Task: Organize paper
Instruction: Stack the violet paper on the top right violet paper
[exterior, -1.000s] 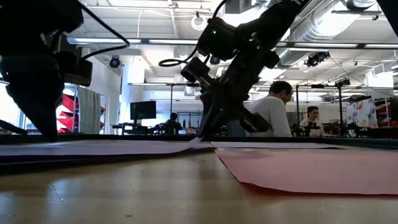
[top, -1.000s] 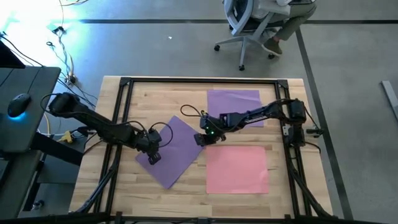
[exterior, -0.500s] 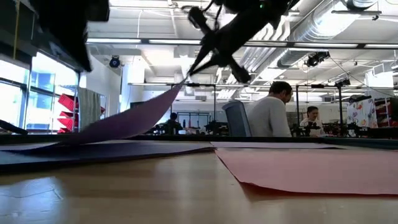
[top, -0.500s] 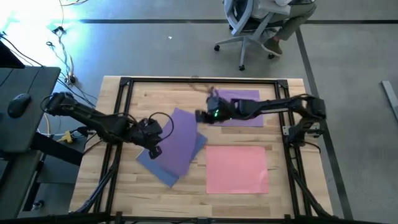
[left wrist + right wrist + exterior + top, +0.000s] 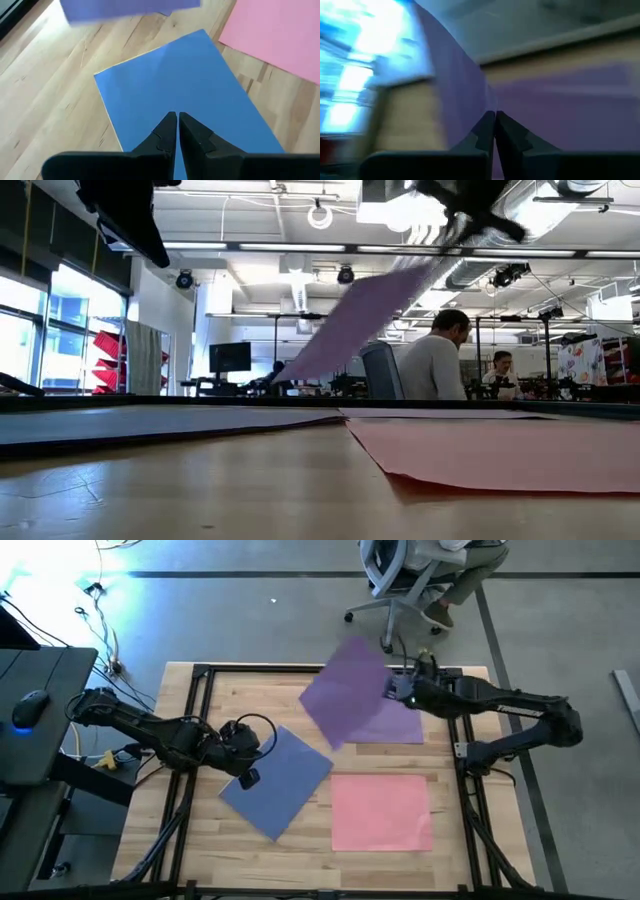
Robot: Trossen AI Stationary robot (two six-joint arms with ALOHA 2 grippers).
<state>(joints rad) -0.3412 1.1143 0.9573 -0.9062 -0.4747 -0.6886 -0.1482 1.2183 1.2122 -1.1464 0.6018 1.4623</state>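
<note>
My right gripper (image 5: 398, 688) is over the table's far right part, shut on a purple sheet (image 5: 345, 692) that floats above the table, also seen in the low view (image 5: 360, 320). A second purple sheet (image 5: 402, 726) lies flat below it. A periwinkle blue sheet (image 5: 285, 780) lies flat and askew left of centre, with a thin yellow edge (image 5: 131, 56) showing under it. My left gripper (image 5: 248, 778) hovers shut above the blue sheet (image 5: 185, 80) without touching it. A pink sheet (image 5: 380, 810) lies flat near the right. My right gripper pinches the lifted purple sheet between its two fingers at the sheet's right-hand edge (image 5: 482, 107). The fingers point slantwise down toward the table's left. The sheet is clear of the table and slopes down away from the fingers toward the left, bowed and slack.
A dark metal frame (image 5: 200, 675) borders the wooden table. In the room beyond, an office chair (image 5: 395, 580) stands past the far edge and people (image 5: 435, 365) sit at desks. Bare wood (image 5: 250, 700) shows at the far left.
My right gripper has risen and swung from the table's middle toward the far right, carrying the purple sheet. That sheet peeled off the blue one, one end trailing, and now hangs clear. My left gripper has lifted off the stack and drawn slightly toward the far edge.
</note>
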